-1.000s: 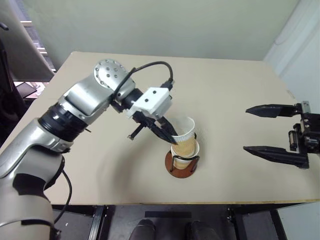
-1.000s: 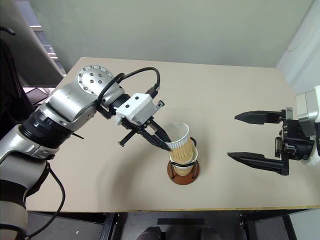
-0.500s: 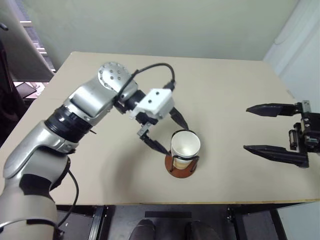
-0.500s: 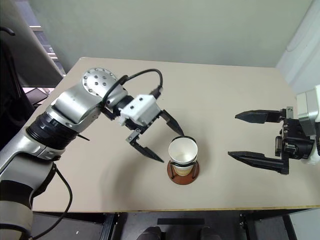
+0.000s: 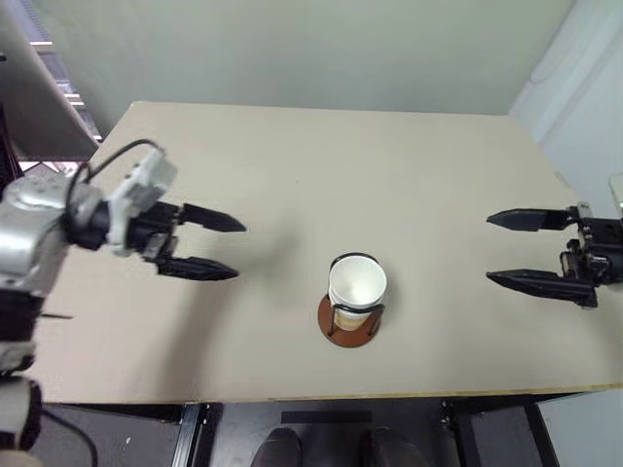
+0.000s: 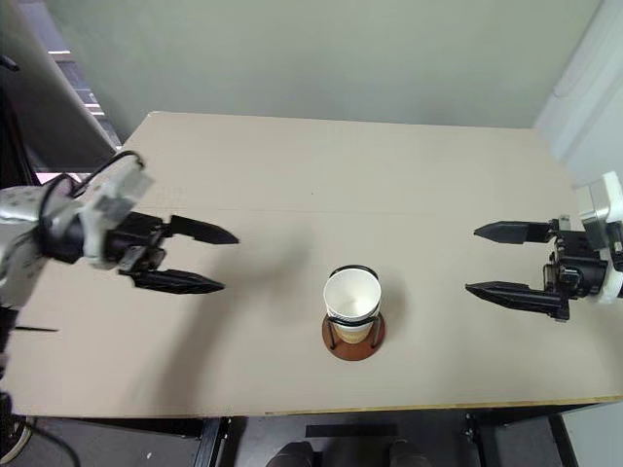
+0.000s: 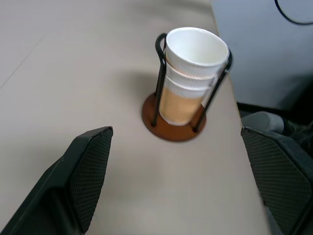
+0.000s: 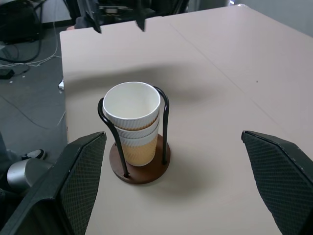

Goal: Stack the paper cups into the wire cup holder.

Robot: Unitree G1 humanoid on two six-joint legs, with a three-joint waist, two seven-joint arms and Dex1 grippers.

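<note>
Three tan paper cups (image 5: 356, 285) with white upper parts sit nested upright inside the wire cup holder (image 5: 334, 334), which has a reddish-brown disc base and black wire loops and stands near the table's front edge. My left gripper (image 5: 239, 251) hovers open and empty well to the left of the holder, pointing toward it. My right gripper (image 5: 490, 249) hangs open and empty to the right, also aimed at it. The left wrist view shows the cups (image 7: 195, 54) between its wide-apart fingers (image 7: 88, 166). In the right wrist view the stack (image 8: 132, 115) stands in the holder (image 8: 142, 172).
The beige table (image 5: 389, 165) carries nothing but the holder. Its front edge runs just below the holder, with dark floor beyond. A pale wall stands behind the table and a white panel at the right.
My left gripper opened off the top cup and swung far left, away from the holder. The cup settled upright into the stack. My right gripper drifted slightly right.
</note>
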